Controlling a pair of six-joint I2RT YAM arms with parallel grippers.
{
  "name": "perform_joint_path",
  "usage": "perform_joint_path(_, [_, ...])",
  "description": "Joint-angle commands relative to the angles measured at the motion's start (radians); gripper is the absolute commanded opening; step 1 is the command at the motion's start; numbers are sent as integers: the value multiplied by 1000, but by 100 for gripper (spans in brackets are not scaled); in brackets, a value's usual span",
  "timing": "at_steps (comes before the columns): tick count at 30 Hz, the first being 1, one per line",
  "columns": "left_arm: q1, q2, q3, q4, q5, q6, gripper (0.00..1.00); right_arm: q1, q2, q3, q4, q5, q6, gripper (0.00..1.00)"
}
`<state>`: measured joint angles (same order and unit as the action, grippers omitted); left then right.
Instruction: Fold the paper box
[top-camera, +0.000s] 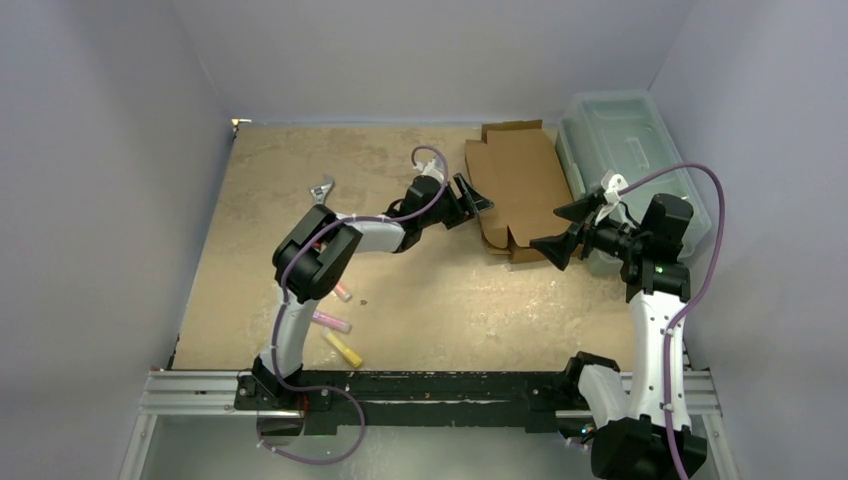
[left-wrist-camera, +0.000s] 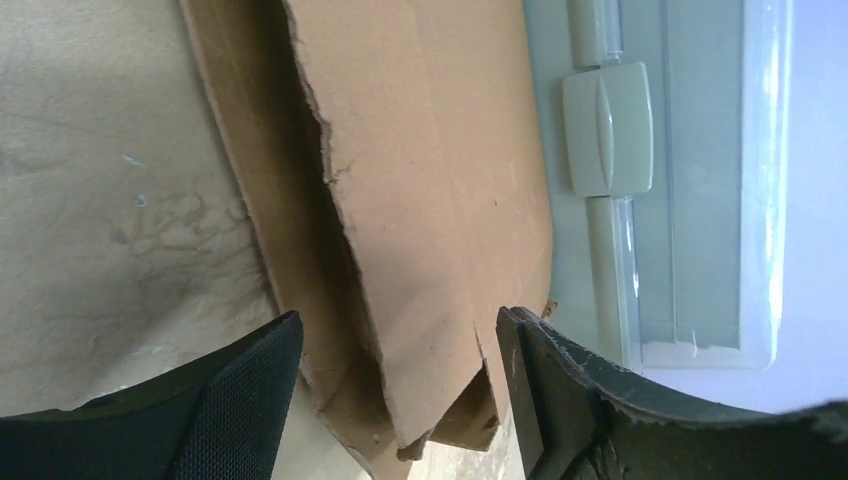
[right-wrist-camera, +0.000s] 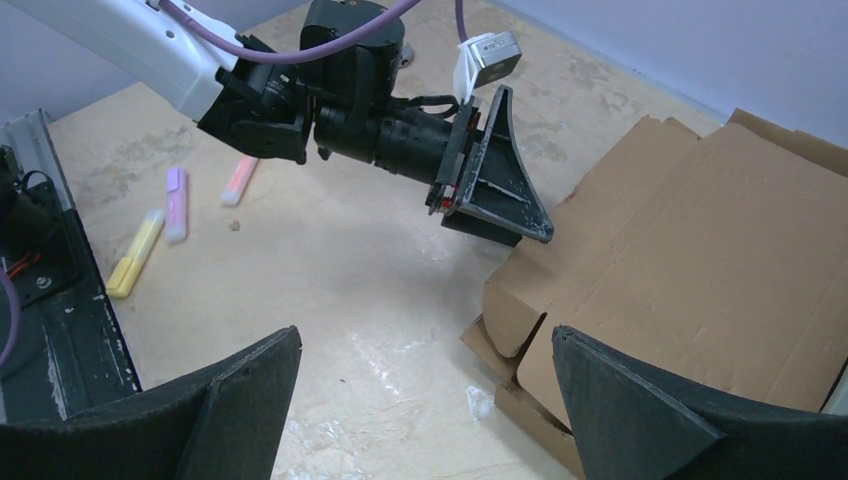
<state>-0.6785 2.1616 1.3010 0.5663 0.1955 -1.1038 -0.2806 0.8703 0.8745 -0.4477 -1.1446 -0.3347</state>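
Tan surface carries everything. Lidded pale-green plastic bin at far right; we cannot make out its contents. Paper box lies mostly flat just beside it. We judge the first flap fold pending: left hand, released, straddles the box's left edge and must pinch it. Right hand released, empty.

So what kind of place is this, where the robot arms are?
Probably a robot test booth in a lab, not a home: a left arm and right arm bolted to a metal rail, plain grey walls closing in the table, a paper box on it.
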Motion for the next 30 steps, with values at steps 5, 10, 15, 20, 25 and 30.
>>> perform_joint_path(5, [30, 69, 74, 69, 15, -15, 64, 6, 3, -10, 23, -26, -15, 99])
perform_joint_path(10, [31, 106, 109, 121, 34, -39, 60, 9, 2, -9, 19, -27, -20, 99])
perform_joint_path(15, [31, 117, 132, 129, 32, -51, 53, 12, 3, -8, 13, -26, -27, 99])
perform_joint_path(20, [31, 95, 139, 127, 25, -51, 30, 15, 5, -2, 7, -25, -31, 99])
perform_joint_path(25, [39, 8, 23, 183, -22, -71, 0, 17, 11, 16, -16, -17, -40, 99])
perform_joint_path(30, [53, -221, -178, 169, -158, -94, 0, 59, 82, 108, -179, 6, -208, 99])
